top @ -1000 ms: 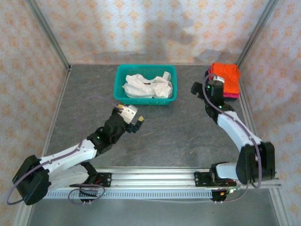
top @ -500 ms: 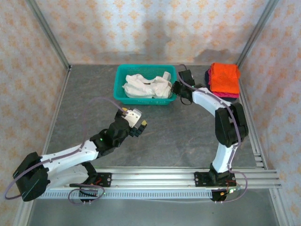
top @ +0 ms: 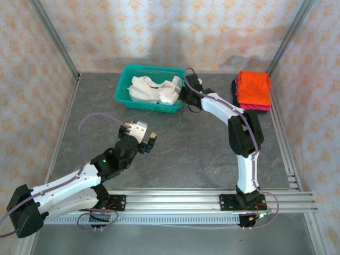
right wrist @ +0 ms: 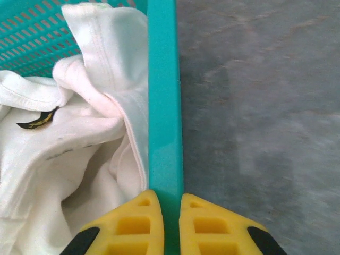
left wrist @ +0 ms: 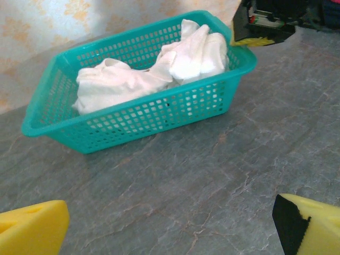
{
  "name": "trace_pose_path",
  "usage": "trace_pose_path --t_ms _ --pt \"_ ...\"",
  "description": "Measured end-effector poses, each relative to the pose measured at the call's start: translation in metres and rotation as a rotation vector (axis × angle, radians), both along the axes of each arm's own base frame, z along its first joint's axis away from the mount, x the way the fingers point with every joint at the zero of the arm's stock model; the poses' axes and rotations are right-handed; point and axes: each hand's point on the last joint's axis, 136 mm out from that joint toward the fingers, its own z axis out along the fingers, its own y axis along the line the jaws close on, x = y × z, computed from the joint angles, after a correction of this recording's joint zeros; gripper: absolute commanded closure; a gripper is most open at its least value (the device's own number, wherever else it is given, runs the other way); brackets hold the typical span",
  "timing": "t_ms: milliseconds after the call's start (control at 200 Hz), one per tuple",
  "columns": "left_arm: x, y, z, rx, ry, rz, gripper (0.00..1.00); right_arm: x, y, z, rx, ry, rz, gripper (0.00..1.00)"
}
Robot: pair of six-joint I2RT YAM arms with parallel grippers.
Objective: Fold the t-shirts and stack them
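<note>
Two arms and two lots of laundry on a grey table [top: 202,154]. Top external view: teal mesh basket [top: 143,106] at the far middle, set askew to the table edge, holding a crumpled white t-shirt [top: 154,89]. A stack of folded shirts [top: 253,87] lies in the far right corner, well apart from the basket, orange on top, with a pink edge and a dark edge showing beneath. Right gripper [top: 184,95] at the basket's right end, touching it. Left gripper [top: 141,129] over bare table nearer the bases, fingers spread wide, nothing between them. Left wrist view: teal mesh basket [left wrist: 138,119] seen side-on along its long wall. The white t-shirt [left wrist: 154,69] is heaped above the rim towards the right end, a height the overhead view flattens. The left gripper [left wrist: 170,234] has its yellow fingertips [left wrist: 32,231] at the two bottom corners, far apart, bare table between. The right gripper [left wrist: 263,24] is at the middle of the basket's right end. Right wrist view, close detail not given elsewhere: right gripper [right wrist: 166,223] with yellow fingers [right wrist: 133,226] closed narrow on the basket's rim [right wrist: 164,106], one finger inside, one outside. The white t-shirt [right wrist: 69,143] lies inside, its hem against the rim's inner face, a small dark label [right wrist: 37,122] with a yellow mark sewn to it. Whether the inner finger also catches cloth cannot be told.
</note>
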Motion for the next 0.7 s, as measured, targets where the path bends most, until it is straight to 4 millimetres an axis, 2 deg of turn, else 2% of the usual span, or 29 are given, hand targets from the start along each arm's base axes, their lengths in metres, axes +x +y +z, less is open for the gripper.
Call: trace_pose_path --t_ms 100,315,440,525,620,701 --pt "0.001 0.018 -0.001 -0.061 0.02 0.089 0.0 0.013 0.034 0.001 0.007 -0.018 0.038 0.91" --pt "0.009 0.079 -0.007 -0.339 0.087 0.444 0.0 0.031 0.106 0.004 0.037 -0.059 0.106 0.91" --pt "0.014 0.096 -0.008 -0.433 0.134 0.59 0.0 0.038 0.149 0.005 0.091 -0.092 0.127 0.9" --pt "0.021 0.101 -0.006 -0.472 0.159 0.661 0.0 0.04 0.175 0.005 0.143 -0.115 0.139 0.83" --pt "0.031 0.105 -0.005 -0.518 0.186 0.719 0.0 0.039 0.193 0.005 0.195 -0.133 0.154 0.77" --pt "0.041 0.108 -0.008 -0.545 0.215 0.763 0.0 0.036 0.198 0.006 0.199 -0.135 0.18 0.61"
